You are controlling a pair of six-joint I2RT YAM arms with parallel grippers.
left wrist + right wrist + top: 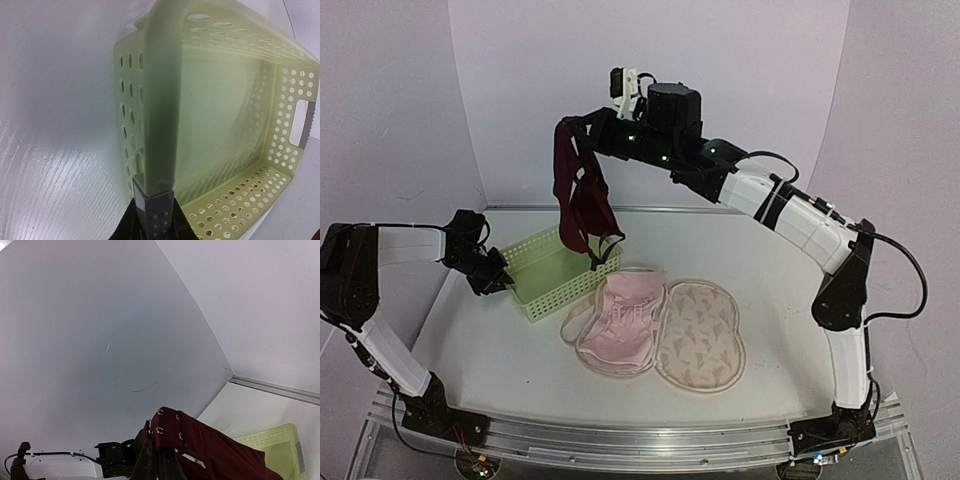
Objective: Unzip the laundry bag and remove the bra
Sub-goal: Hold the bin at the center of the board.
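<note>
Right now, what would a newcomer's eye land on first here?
The dark red bra dangling from the right gripper, high over the green basket at the table's back left. Next, the laundry bag lying unzipped and splayed flat at centre. The left gripper is closed on the basket's left rim.

The bra is dark maroon throughout. The bag shows cream fabric with faint tan leaf-like motifs on one half and pale pink on the other (the edging is pink too). The basket is light green, dotted with holes; the table is white.
</note>
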